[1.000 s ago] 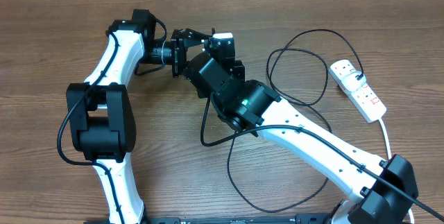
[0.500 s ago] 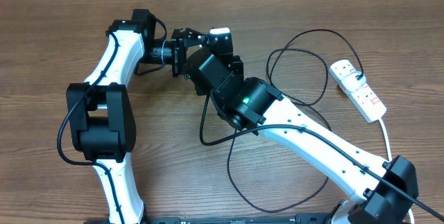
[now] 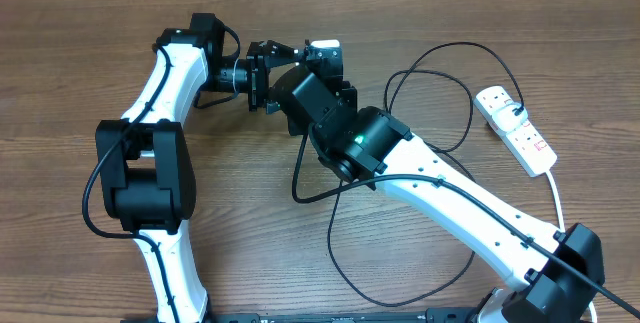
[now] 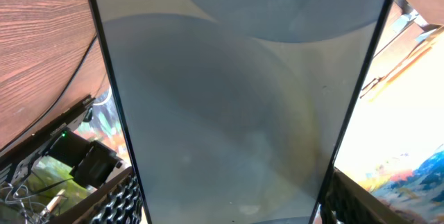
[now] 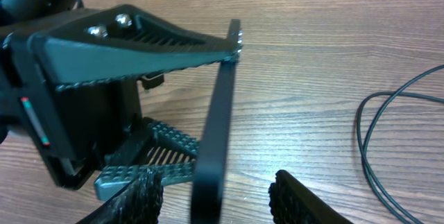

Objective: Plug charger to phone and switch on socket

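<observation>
We find the left end effector [image 3: 296, 55] clamping the phone [image 5: 216, 113] on edge, apparently to expose a short end for plugging. The right end effector [image 5: 216, 195] straddles the phone with jaws apart, not gripping. The charger [image 3: 432, 91] lies looped on the surface [image 3: 80, 83] near the socket [image 3: 516, 129], untouched.

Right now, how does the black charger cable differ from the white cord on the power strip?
The charger cable is thin and black; the white cord is thicker and white. The charger cable sprawls in wide loops across the table; the white cord runs nearly straight from the power strip toward the front edge. Both lie on the wooden table and join the power strip.
</observation>
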Robot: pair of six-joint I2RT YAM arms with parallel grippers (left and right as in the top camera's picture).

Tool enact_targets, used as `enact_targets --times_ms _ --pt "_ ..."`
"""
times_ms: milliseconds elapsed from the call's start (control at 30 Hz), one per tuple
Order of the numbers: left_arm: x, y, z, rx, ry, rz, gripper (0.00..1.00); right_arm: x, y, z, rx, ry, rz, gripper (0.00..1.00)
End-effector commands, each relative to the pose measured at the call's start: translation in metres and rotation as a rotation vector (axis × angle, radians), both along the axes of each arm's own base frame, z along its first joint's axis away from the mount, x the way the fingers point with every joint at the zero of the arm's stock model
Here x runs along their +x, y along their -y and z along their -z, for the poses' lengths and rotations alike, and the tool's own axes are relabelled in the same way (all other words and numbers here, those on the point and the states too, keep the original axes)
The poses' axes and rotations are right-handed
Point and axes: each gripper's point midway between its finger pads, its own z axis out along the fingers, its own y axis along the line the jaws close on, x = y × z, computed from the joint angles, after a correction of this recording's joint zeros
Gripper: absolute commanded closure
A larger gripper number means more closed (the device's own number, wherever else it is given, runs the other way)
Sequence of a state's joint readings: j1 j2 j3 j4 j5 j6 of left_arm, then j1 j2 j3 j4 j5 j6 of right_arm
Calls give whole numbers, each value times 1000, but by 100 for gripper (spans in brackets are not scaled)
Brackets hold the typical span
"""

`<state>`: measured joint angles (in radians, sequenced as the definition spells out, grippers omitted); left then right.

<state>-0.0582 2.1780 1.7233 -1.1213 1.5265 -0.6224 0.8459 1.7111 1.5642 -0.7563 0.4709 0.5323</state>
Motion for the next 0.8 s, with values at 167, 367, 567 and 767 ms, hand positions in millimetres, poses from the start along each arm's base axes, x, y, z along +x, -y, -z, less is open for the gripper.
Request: enact_targets --times_ms 167,367,567,767 --pt "5 -3 -19 -57 51 -6 37 2 -8 -11 57 3 -12 52" --pt "5 -3 -18 -55 52 -6 37 1 -10 -11 65 0 -18 55" --pt "7 -2 -18 -56 86 -5 38 0 -11 -11 70 -6 -25 56" --pt "7 -3 -19 -58 84 -5 38 0 -11 -11 70 -6 -25 60"
